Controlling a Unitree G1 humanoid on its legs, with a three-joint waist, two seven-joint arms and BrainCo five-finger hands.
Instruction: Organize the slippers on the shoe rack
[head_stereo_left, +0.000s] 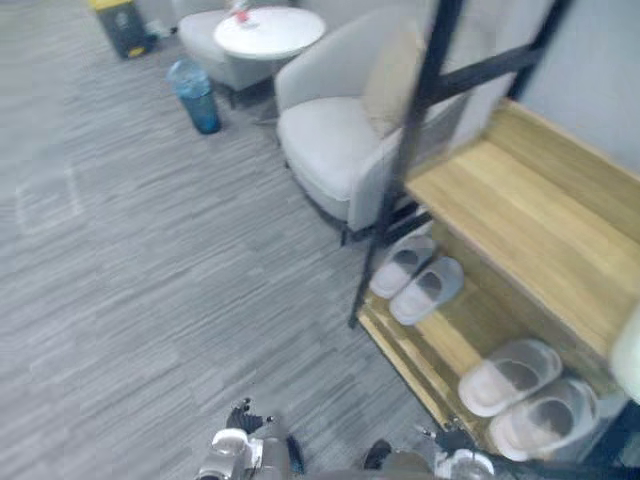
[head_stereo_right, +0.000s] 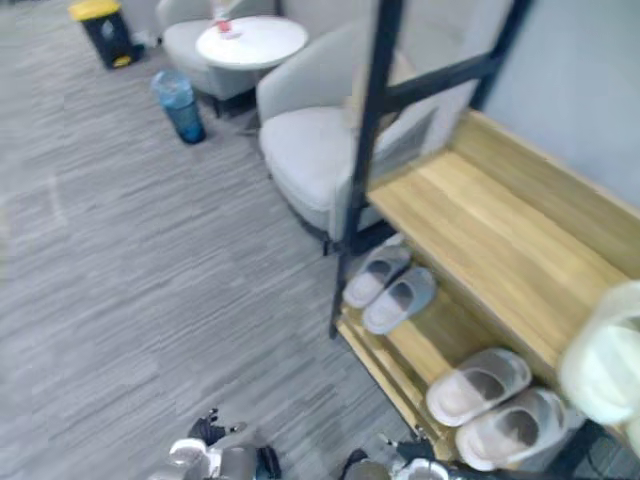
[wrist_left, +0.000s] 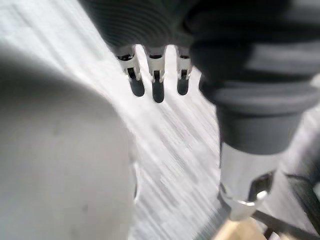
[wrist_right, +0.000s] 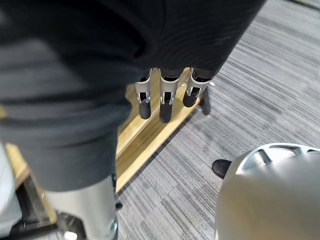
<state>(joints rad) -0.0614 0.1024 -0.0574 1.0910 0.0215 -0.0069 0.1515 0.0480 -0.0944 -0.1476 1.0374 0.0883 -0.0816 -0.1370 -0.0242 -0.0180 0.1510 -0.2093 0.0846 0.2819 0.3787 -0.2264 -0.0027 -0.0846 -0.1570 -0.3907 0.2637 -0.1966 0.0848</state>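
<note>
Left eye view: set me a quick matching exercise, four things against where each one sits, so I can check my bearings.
Things:
1. grey slippers
2. beige slippers
3. blue bin
4. round white table

Places:
A. on the carpet, beside the table
B. low shelf of the shoe rack, end nearest the robot
C. low shelf, end by the armchair
D. beyond the armchair, far from the rack

Pairs: 1-C, 2-B, 3-A, 4-D.

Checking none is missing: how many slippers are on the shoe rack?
4, all on the lower shelf: a whitish slipper beside a blue-grey slipper at the far end, a beige slipper beside a second beige slipper at the near end. The upper shelf may hide others.
</note>
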